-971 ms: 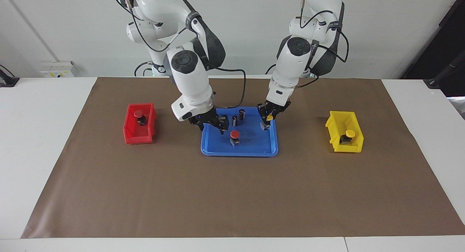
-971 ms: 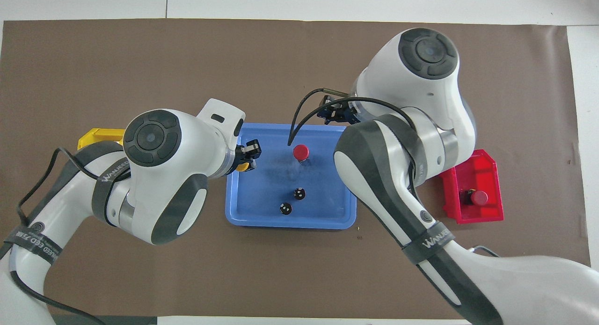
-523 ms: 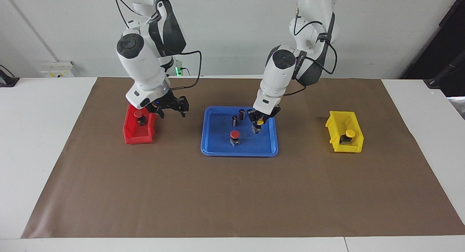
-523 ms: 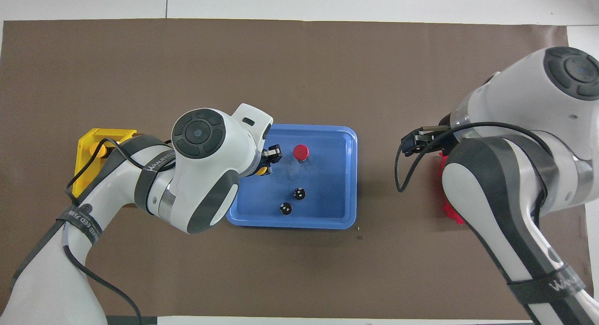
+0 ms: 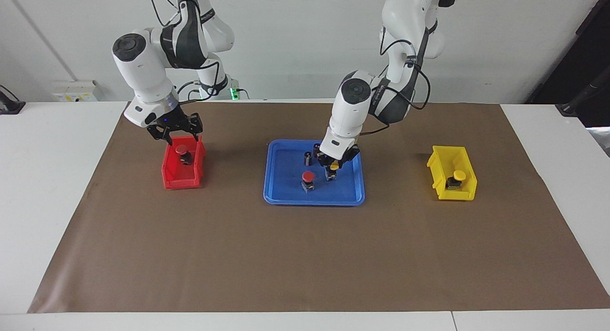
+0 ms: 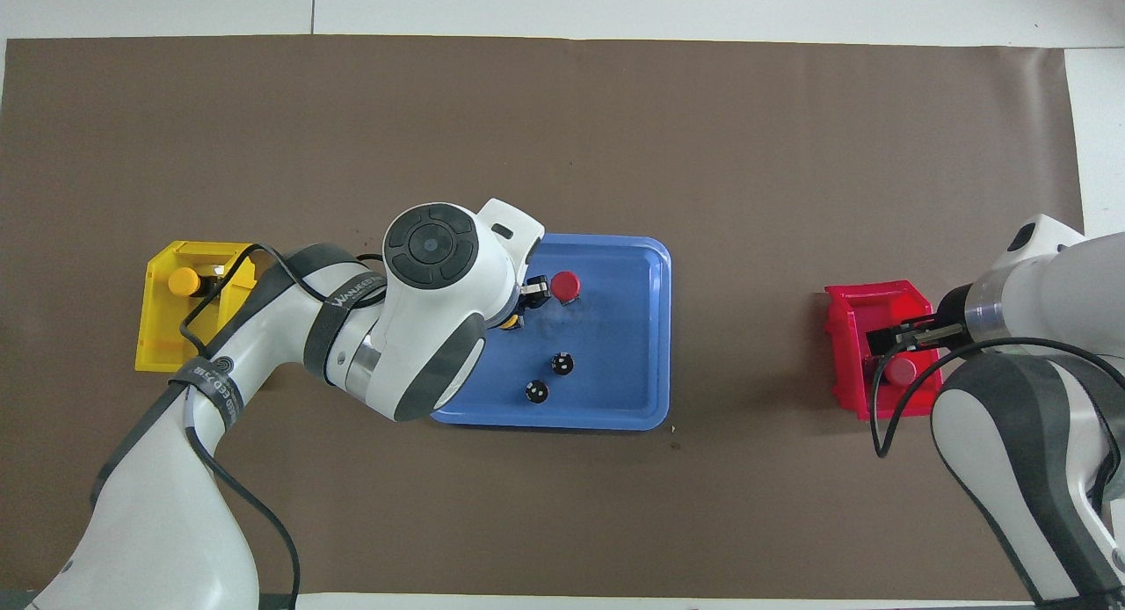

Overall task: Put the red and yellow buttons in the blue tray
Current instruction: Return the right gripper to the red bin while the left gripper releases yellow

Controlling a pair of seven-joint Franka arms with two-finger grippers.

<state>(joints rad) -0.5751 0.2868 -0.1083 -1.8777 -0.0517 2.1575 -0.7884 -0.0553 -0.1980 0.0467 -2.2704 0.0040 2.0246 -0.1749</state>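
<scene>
Gripping a yellow button [image 5: 334, 166] low in the blue tray [image 5: 276, 190], left gripper [image 5: 332, 167] beside red button [image 5: 308, 177]; right gripper [image 5: 174, 130] spread over red bin [image 5: 171, 181]. Overhead: left gripper [image 6: 520, 302] clamps yellow button [image 6: 509, 323]; tray [image 6: 606, 412].

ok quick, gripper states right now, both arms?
Left gripper: shut on the yellow button, low in the blue tray.
Right gripper: open, holding nothing, over the red bin.
</scene>
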